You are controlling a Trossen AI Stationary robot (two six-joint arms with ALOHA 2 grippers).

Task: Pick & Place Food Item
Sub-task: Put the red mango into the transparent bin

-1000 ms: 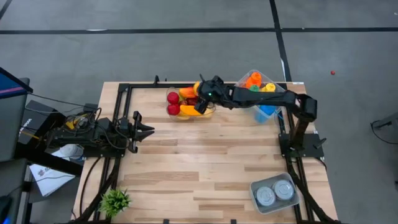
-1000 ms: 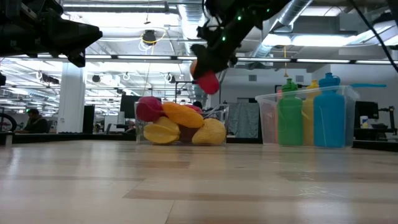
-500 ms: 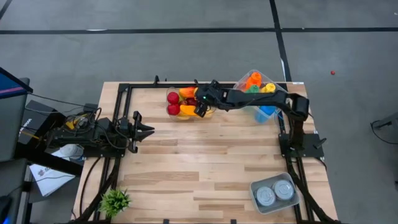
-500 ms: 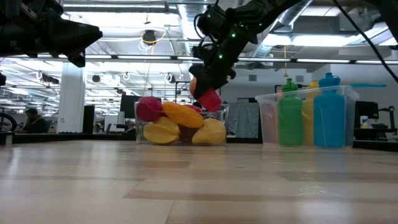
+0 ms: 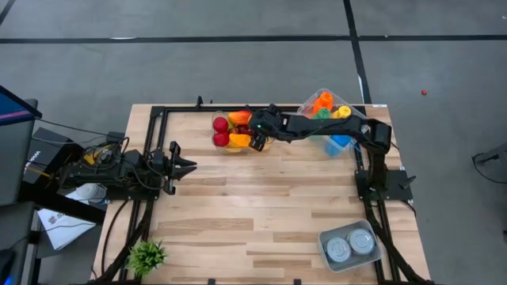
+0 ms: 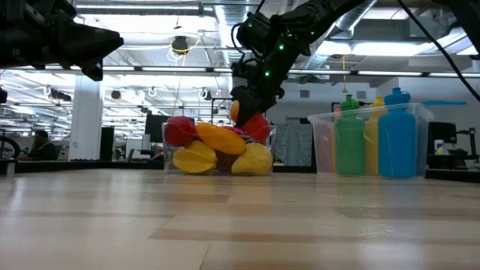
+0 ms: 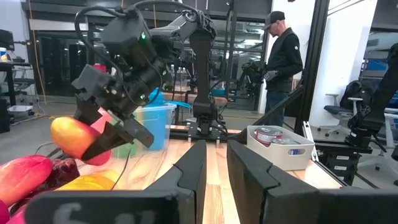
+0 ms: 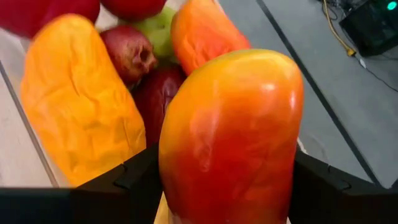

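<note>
The right claw (image 5: 256,140) is clamping a red-and-orange mango (image 8: 231,137) between its fingers and is holding it just above the clear fruit tub (image 5: 238,132) at the far edge of the worktop (image 5: 261,214), so the mango is hanging over the pile of red, orange and green fruit inside. Judging by this, the step in hand is the setting down into the tub. The next move is calling for a steady vertical path that is clearing the tub's rim and the neighbouring fruit, since a nudge could be rolling the pile. The left claw (image 5: 188,165) is waiting with its fingers apart near the left edge, well away from the fruit. The worktop is pale wood planking, carrying a bin of coloured bottles (image 5: 329,119) beside the fruit tub, a tray of tins (image 5: 349,246) at the near right corner and a small green plant (image 5: 147,255) at the near left. Beyond it, an open workshop is showing, with a person (image 7: 284,59) standing among frames and other equipment.
</note>
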